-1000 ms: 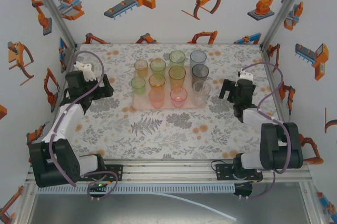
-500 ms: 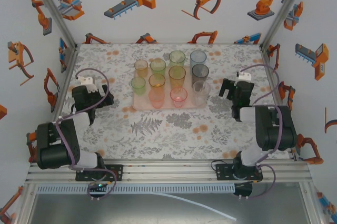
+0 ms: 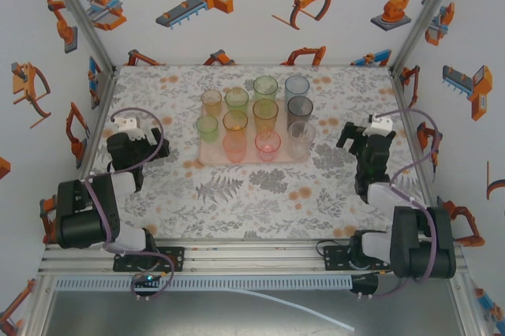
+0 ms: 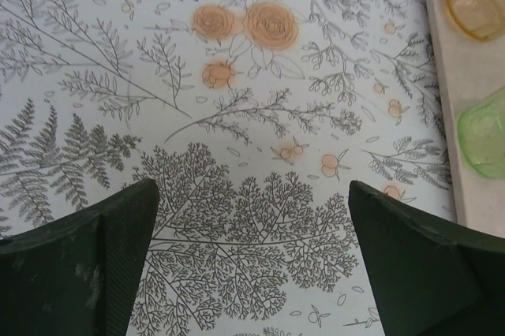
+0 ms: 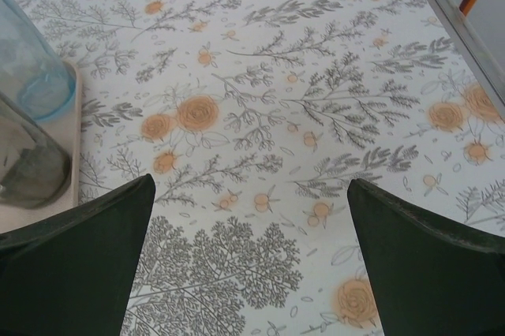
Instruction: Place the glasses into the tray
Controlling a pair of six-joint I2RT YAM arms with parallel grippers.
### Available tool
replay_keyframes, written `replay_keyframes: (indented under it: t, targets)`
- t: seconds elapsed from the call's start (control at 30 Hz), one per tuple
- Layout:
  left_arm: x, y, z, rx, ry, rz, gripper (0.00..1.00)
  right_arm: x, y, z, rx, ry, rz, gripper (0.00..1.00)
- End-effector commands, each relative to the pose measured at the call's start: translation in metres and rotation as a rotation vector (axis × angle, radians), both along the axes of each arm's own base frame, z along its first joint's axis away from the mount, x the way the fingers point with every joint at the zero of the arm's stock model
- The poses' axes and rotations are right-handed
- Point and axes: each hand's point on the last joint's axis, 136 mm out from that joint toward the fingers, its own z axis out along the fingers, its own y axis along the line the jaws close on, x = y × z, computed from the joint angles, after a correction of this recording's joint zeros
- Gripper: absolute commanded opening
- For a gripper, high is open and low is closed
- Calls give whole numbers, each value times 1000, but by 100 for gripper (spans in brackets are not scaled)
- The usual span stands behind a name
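On the pale pink tray (image 3: pixel 211 154), at the far middle of the floral tabletop (image 3: pixel 252 194), you have the glasses (image 3: pixel 266 113) standing upright in rows. I count eleven, though the clear one at the near right corner is hard to make out. Your left gripper (image 4: pixel 252 194) hangs over the tabletop just left of the tray, jaws spread wide with nothing between them. A green tumbler (image 4: pixel 485 143) and an amber tumbler (image 4: pixel 477 5) stand at the tray's edge beside it. Your right gripper (image 5: pixel 251 182) is likewise wide apart and empty on the tray's right, near a pale blue tumbler (image 5: pixel 31 60) and a smoky grey tumbler (image 5: pixel 28 158).
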Motion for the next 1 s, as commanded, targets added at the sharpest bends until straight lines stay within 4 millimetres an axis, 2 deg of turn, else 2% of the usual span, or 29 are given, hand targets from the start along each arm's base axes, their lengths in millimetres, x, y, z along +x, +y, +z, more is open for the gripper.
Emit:
replay_keyframes:
  t: [0.0,0.07,0.1,0.17,0.23,0.3,0.33,0.43,0.47,0.57,0.63,0.7,0.97]
  targets:
    - [6,-5,15,-7,-75,-29,97,-1,-8,-6,-36,25,-7,100]
    - [6,-7,14,-4,-63,-36,97,-1,-6,-30,-53,84,12,100]
    - [6,-7,14,-4,-65,-35,97,-2,-9,-36,-44,60,-5,99]
    - [7,-6,14,-2,-62,-34,97,-3,-7,-41,-48,15,12,100]
    - [8,-7,13,1,-56,-36,97,3,-7,-56,-41,42,14,100]
    - [10,-9,11,12,-42,-36,97,8,-8,-59,-34,26,18,100]
    - [10,-10,10,24,-38,-35,97,7,-10,-65,-23,74,10,100]
    - [8,-23,-1,101,-44,-62,97,22,-1,-68,-18,135,70,100]
    - [8,-23,1,105,-100,-49,97,25,0,-68,-28,146,84,99]
    - [9,-16,-4,96,-41,-20,97,24,1,-68,-26,142,84,99]
    - [11,-18,-2,106,-69,-17,97,24,0,-68,-27,141,79,99]
    - [11,-16,-4,113,-42,-9,97,22,-8,-68,-27,134,26,99]
    - [12,-16,-4,122,-41,-2,97,24,-4,-68,-32,143,47,99]
